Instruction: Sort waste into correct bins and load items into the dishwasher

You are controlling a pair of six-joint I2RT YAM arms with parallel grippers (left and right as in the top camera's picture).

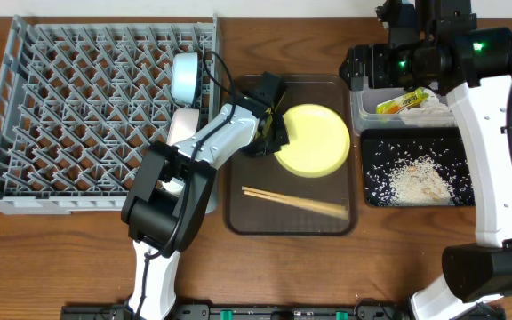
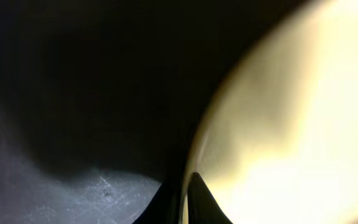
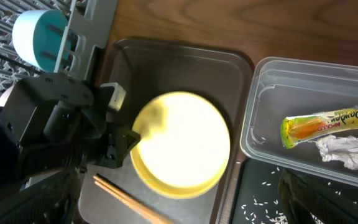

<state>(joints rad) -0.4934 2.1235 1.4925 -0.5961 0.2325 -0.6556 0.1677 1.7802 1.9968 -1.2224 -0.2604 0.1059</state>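
The round yellow plate [image 1: 316,140] lies in the dark brown serving tray [image 1: 336,222]. My left gripper [image 1: 272,133] is shut on the plate's left rim; in the left wrist view both fingers [image 2: 185,199] pinch the thin edge of the plate [image 2: 303,124]. Two wooden chopsticks [image 1: 293,203] lie in front of the plate. The clear tub [image 1: 360,111] holds the yellow-green wrapper [image 1: 403,101] and crumpled white paper [image 1: 432,111]. The black tray [image 1: 372,191] holds rice scraps [image 1: 416,178]. My right gripper [image 1: 363,67] hovers open and empty behind the tub.
The grey dish rack [image 1: 25,133] fills the left side, with a light blue bowl [image 1: 185,76] and a white dish [image 1: 182,124] at its right edge. The plate [image 3: 179,146], the wrapper [image 3: 328,121] and the paper [image 3: 347,149] also show in the right wrist view.
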